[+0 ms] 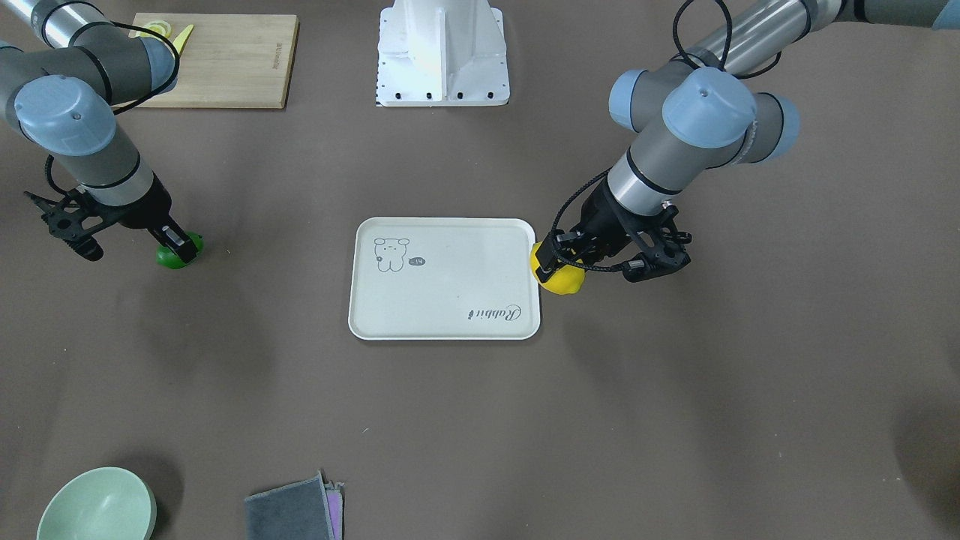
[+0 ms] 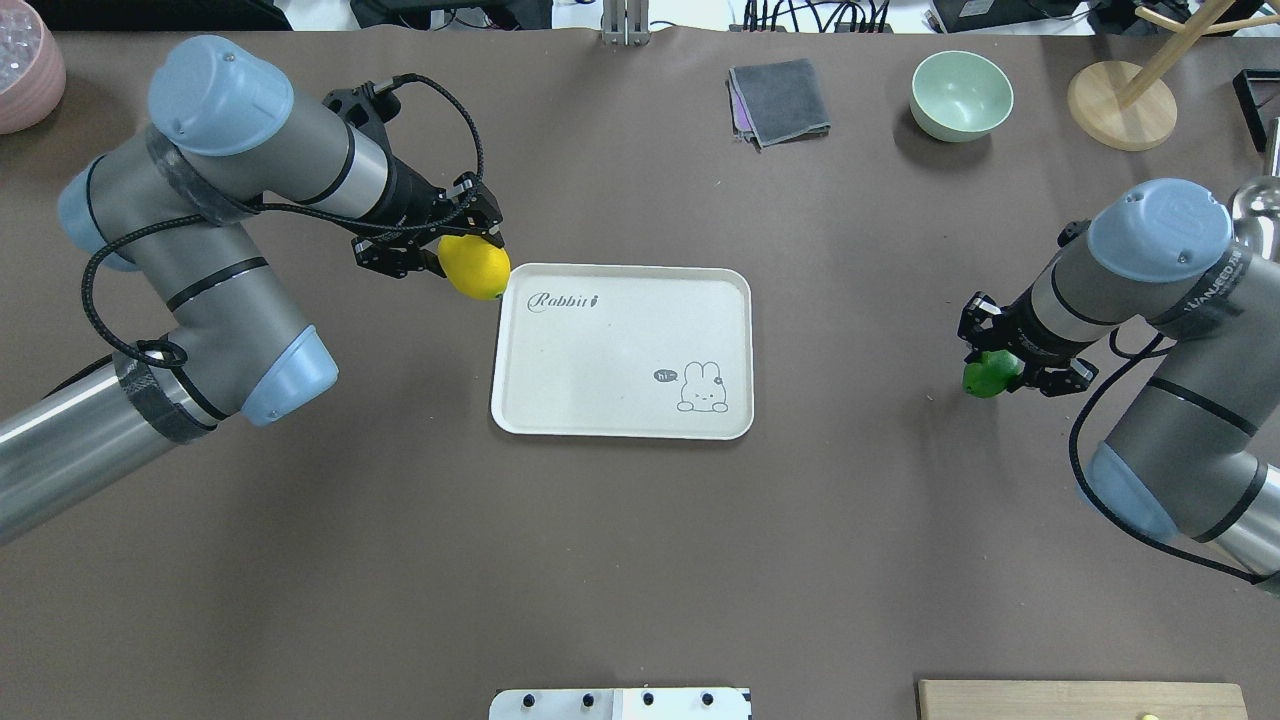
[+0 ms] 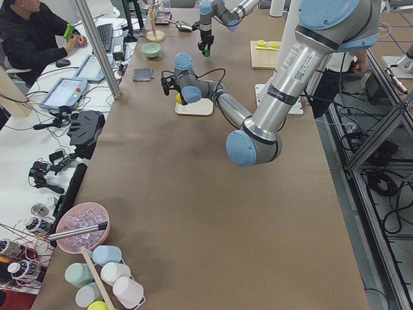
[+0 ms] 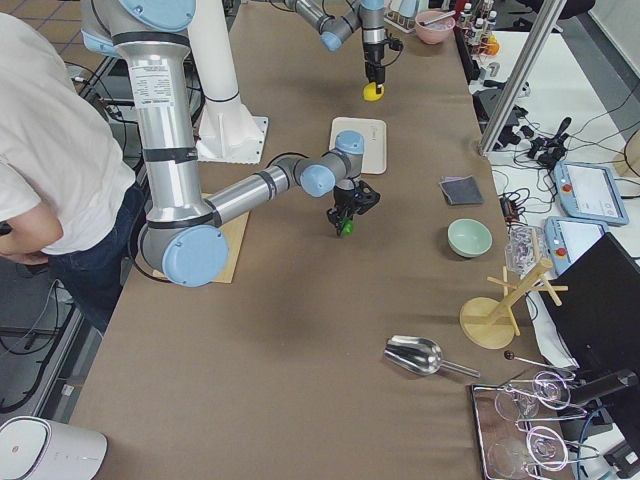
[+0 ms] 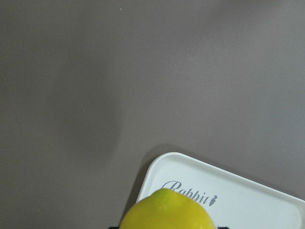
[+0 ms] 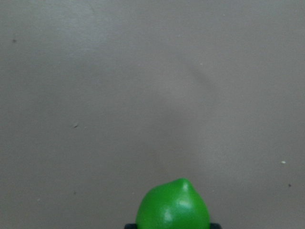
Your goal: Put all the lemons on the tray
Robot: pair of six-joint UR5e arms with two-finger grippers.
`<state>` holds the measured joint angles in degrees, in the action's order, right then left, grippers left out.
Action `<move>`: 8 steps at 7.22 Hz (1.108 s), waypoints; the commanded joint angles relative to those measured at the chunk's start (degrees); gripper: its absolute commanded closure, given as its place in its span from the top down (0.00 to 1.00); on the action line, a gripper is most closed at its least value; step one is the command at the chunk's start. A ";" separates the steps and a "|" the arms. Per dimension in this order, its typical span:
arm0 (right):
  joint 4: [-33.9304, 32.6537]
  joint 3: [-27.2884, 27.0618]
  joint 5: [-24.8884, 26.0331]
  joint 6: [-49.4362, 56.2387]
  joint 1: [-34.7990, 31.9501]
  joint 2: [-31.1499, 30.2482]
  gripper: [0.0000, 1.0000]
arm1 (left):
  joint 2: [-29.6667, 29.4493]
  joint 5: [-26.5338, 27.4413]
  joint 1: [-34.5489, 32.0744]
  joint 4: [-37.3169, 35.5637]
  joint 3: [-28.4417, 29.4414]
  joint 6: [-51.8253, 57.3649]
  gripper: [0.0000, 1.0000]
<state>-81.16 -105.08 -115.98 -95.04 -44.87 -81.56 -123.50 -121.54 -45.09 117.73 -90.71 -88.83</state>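
**Front view.** Left claw (image 1: 556,264): closed on the yellow lemon (image 1: 564,280), which hangs just beside the rim of the tray (image 1: 450,332). I read this as the approach to a drop inside the rim. No fruit lies on the tray. Right claw (image 1: 175,241): clamped on the green lemon (image 1: 180,253), well apart from the tray, over the brown table (image 1: 480,420). Also present: cutting board (image 1: 225,67) with lemon slices (image 1: 159,30), pale green bowl (image 1: 97,510), grey cloth (image 1: 292,510).

**Overhead view.** The yellow lemon sits at the tray corner nearest the "Rabbit" lettering and overlaps the rim line. The claw grips it across the middle, likely the firmest hold on an oval fruit. The green lemon is out by the right arm, with bare table between it and the tray.

**Left side view.** The far arm has just closed on the green lemon, still down at the table. The near arm's yellow lemon is at the tray's end; its height is hard to judge.

**Right side view.** The yellow lemon hangs under the far claw, off the table. The green lemon is under the near claw, between board and bowl.

**Left wrist view.** The yellow lemon is at the bottom edge, with the tray corner and lettering just beyond it. A short move inward looks like all that is needed.

**Right wrist view.** The green lemon's pointed tip is at the bottom edge, with only table beyond and no tray in sight. The longer carry appears to lie ahead for this one.
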 commanded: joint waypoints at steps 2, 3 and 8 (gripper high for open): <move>0.12 -1.00 1.11 5.18 0.66 7.53 0.00 | -2.44 0.43 2.71 -0.40 -0.17 -2.66 0.00; 0.21 -1.00 1.37 11.22 1.71 9.99 0.00 | -3.49 3.04 4.46 -0.40 -0.09 -2.93 0.00; 3.43 3.99 2.76 13.38 5.85 21.26 0.00 | -2.89 10.52 11.68 -0.39 0.62 -2.84 0.00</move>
<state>-80.21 -103.00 -114.25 -82.54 -39.72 -62.07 -126.63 -113.04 -34.99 117.39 -90.20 -91.72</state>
